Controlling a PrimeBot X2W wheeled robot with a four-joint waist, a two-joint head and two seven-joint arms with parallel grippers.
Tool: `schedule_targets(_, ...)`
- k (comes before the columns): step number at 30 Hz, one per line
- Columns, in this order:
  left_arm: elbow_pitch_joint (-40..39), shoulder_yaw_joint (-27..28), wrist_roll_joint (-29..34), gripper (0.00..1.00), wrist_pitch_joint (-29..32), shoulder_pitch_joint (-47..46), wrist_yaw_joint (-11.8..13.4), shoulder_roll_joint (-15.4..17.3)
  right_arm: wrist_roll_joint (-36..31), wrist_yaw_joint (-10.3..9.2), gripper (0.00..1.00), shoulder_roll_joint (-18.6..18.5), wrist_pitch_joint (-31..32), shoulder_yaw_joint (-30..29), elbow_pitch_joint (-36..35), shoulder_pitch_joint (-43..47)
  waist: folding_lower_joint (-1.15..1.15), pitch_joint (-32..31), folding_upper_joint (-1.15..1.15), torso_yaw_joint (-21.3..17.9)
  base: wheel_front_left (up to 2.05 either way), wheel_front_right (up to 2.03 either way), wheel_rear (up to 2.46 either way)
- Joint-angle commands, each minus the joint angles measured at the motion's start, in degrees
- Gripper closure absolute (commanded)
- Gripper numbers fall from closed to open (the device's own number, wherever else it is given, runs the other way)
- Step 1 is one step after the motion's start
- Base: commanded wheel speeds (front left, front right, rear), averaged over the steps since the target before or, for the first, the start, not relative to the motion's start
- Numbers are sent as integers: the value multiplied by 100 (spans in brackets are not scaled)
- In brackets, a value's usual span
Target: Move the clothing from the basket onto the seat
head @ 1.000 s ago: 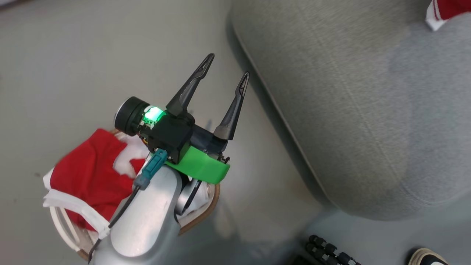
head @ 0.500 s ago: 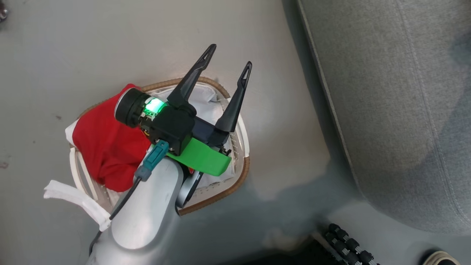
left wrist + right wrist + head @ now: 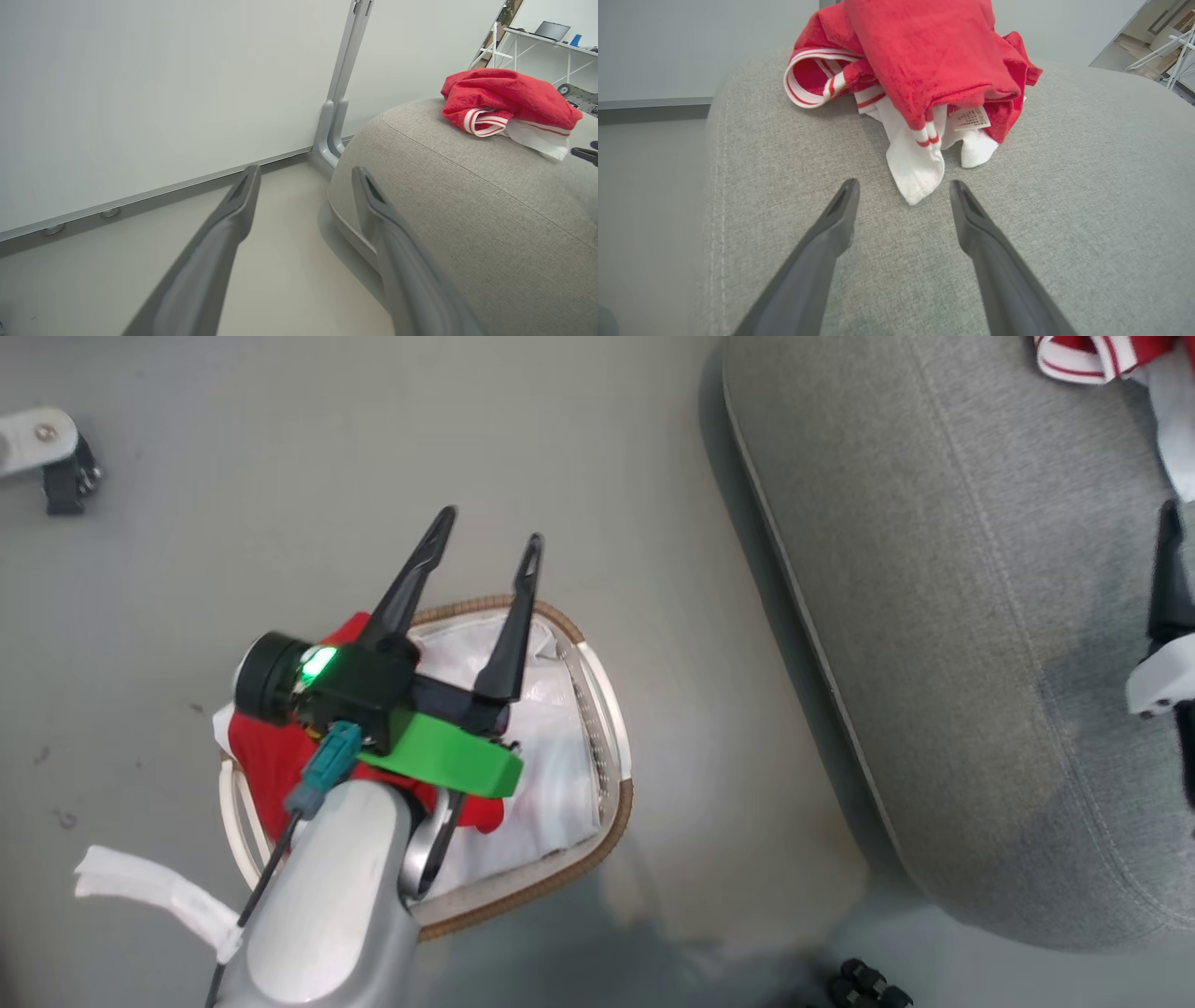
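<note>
Your right gripper [image 3: 904, 186] stands wide open and empty over the seat [image 3: 1064, 196]; the clothing [image 3: 924, 60] lies on it just beyond the fingertips. Your left gripper [image 3: 490, 526], open too, hangs above the basket [image 3: 611, 807], which has more red clothing in it.

left gripper [image 3: 490, 527], two long dark fingers on a green-and-black wrist, is spread wide and empty, silver forearm [image 3: 317, 905] behind it; right gripper [image 3: 903, 184] gapes wide too, gripping nothing
</note>
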Motion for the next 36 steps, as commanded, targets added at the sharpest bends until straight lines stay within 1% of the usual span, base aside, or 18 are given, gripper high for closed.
schedule_targets(1, 19, 147, 64, 0, 3, 171, 21, 6, -50, -8, 0, 113, -11, 13, -183, 200, -1, -538, 0, 52, 0, 0, 0)
schedule_targets(3, 40, 308, 102, 0, 3, 305, 71, -5, -28, -8, 0, 205, -11, 51, -393, 325, -1, -699, 0, 118, 0, 0, 0)
schedule_targets(9, 30, 752, -30, 0, 3, 726, 353, -7, 69, -8, 0, 553, -11, 382, -979, 552, -1, -1230, 0, 454, 0, 0, 0)
schedule_targets(14, 121, 1112, -88, 0, 3, 1035, 513, -8, 57, -8, 0, 814, -11, 761, -1275, 688, -1, -1608, 0, 775, 0, 0, 0)
schedule_targets(19, 266, 1354, -65, 0, 3, 1320, 531, -11, 60, -8, 0, 957, -11, 961, -1328, 881, -1, -1975, 0, 1018, 0, 0, 0)
schedule_targets(23, 387, 1508, -4, 0, 3, 1560, 520, -8, 92, -8, 0, 1028, -11, 1055, -1226, 1120, -1, -2242, 0, 1131, 0, 0, 0)
schedule_targets(28, 512, 1643, 24, 0, 3, 1880, 513, -8, 112, -8, 0, 1085, -11, 1163, -1087, 1461, -1, -2542, 0, 1186, 0, 0, 0)
schedule_targets(36, 405, 1665, -36, 0, 3, 2446, 472, -9, 216, -8, 0, 1150, -11, 1274, -1028, 2008, -1, -2891, 0, 1197, 0, 0, 0)
